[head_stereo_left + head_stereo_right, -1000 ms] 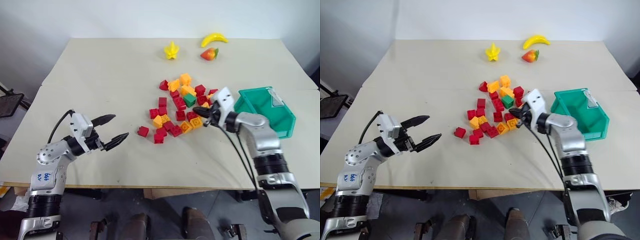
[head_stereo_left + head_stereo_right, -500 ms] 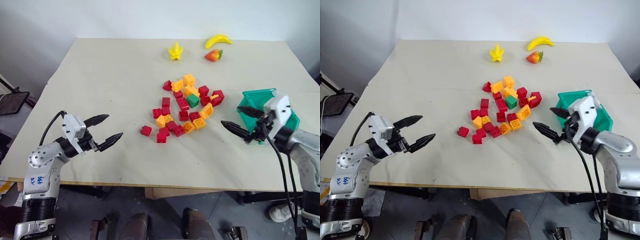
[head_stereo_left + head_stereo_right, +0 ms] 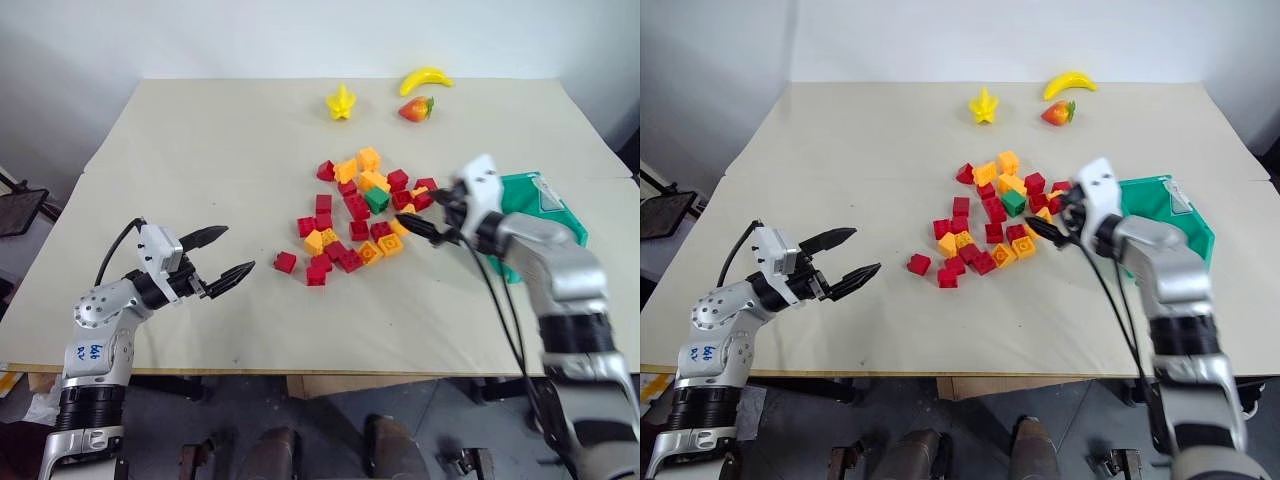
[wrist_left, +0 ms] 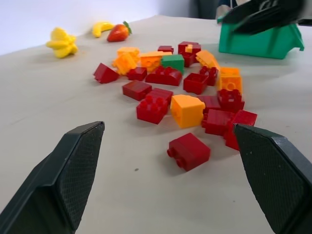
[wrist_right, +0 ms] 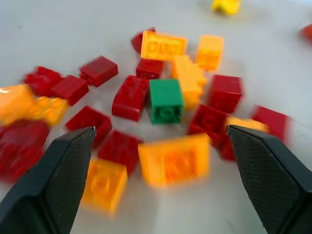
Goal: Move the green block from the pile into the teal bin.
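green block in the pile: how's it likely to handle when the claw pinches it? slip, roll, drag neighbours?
The green block looks like rigid, boxy plastic, so it should hold its shape and probably won't roll. Its smooth sides might slip between the fingers. Red and orange bricks of the pile crowd against it, so the open right claw will likely nudge them.

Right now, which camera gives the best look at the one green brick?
The right wrist view: the green block sits large and central, nothing in front of it. In both eye views it is a small speck in the pile; the left wrist view shows it far back among the other bricks.
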Motion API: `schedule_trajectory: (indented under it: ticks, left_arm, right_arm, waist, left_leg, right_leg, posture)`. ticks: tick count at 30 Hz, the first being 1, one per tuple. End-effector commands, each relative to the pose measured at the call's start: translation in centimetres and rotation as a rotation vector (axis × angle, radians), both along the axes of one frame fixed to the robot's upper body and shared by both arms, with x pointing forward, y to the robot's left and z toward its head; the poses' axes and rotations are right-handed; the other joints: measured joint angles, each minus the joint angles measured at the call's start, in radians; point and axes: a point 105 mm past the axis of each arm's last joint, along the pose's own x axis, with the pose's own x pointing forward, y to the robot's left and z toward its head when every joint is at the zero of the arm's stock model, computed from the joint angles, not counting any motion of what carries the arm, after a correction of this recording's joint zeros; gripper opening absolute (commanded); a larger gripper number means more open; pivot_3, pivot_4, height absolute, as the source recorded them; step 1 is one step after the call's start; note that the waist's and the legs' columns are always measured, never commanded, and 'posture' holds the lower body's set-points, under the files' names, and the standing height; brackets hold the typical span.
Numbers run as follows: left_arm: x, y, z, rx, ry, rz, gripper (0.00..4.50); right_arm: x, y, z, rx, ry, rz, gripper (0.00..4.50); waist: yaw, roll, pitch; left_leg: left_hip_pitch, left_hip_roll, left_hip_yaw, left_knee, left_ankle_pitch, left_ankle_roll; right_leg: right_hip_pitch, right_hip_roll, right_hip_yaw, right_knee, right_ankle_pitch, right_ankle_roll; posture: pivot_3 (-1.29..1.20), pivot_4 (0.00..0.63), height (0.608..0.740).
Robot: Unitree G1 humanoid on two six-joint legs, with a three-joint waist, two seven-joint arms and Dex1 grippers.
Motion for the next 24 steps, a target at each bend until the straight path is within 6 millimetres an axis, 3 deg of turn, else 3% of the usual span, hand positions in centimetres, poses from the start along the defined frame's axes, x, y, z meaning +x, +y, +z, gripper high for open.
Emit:
schedule_trajectory:
  ticks: [1,9,12,17,24]
  left_arm:
    - [-0.1,-0.1,0.5,0.004,-0.028,-0.008,4.5]
    - [-0.3,-0.2,0.3,-0.007,-0.028,0.001,4.5]
    - [-0.4,-0.1,0.2,-0.008,-0.027,0.007,4.5]
    - [-0.4,0.1,0.2,-0.009,-0.029,0.015,4.5]
    - [-0.8,-0.2,0.2,-0.01,-0.035,0.013,4.5]
  right_arm:
    - [2.5,-0.2,-0.2,-0.056,0.041,-0.101,4.49]
    - [4.4,1.8,0.1,-0.077,0.024,-0.065,4.49]
    - [4.5,2.4,0.0,-0.075,0.025,-0.045,3.88]
    - [4.9,2.8,0.0,-0.085,0.003,-0.043,2.34]
    - [5.2,3.3,0.5,-0.123,-0.048,-0.028,2.34]
  waist:
    - [0.001,0.0,0.0]
    - [-0.016,0.0,0.0]
    - [-0.019,0.0,0.0]
    - [-0.024,0.0,0.0]
    - [-0.024,0.0,0.0]
  left_leg:
    - [0.0,0.0,-0.001,0.0,0.0,0.0]
    - [-0.002,-0.005,-0.004,-0.003,0.0,0.0]
    - [-0.002,-0.005,-0.004,-0.003,0.0,0.0]
    - [-0.002,-0.004,-0.004,-0.003,0.0,0.0]
    - [-0.002,-0.005,-0.004,-0.002,0.0,0.0]
  right_leg:
    - [0.0,0.0,0.0,0.001,0.0,0.0]
    - [-0.001,0.0,-0.002,0.0,0.0,0.0]
    - [-0.001,0.0,-0.002,0.0,0.0,0.0]
    - [-0.002,0.0,-0.002,0.0,0.0,0.0]
    - [-0.002,0.0,-0.002,0.0,0.0,0.0]
  posture:
    - [0.0,0.15,0.74]
    - [0.0,0.15,0.74]
    - [0.0,0.15,0.74]
    - [0.0,0.15,0.74]
    - [0.0,0.15,0.74]
